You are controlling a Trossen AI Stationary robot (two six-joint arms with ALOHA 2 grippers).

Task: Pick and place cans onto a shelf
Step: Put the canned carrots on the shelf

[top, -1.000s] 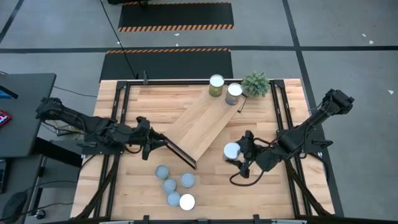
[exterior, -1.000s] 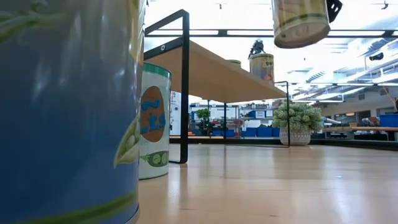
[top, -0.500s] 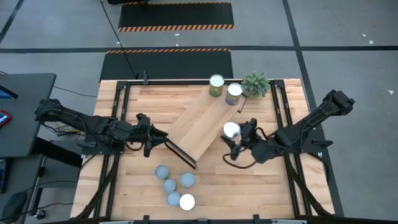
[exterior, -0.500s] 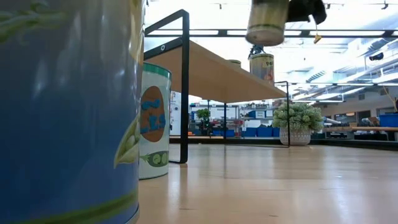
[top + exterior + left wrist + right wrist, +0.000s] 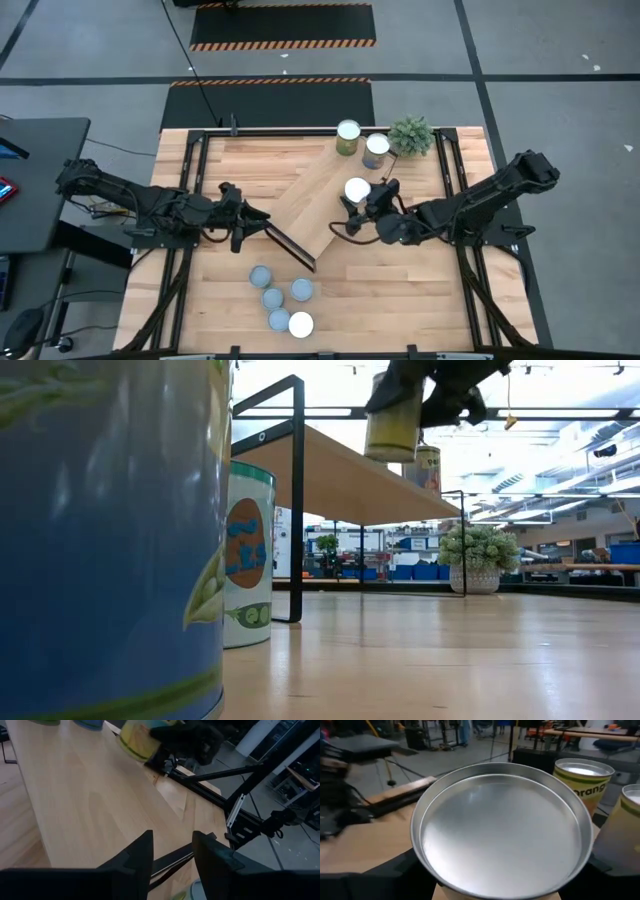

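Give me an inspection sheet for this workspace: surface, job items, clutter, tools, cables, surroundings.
Surface: wooden table, bare at the right front.
Job items: shelf lying diagonally; two cans at its far end; five cans grouped at the table's front.
Clutter: potted plant by the far edge.
Tools: right tool holds a can above the shelf; left tool at the shelf's near end frame, fingers slightly apart.
Cables: black cable across the floor.
Surroundings: striped floor mats; dark desk at left.

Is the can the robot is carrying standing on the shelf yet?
Not yet. The right hand holds the can in the air over the shelf; the low view shows it hanging above the board.
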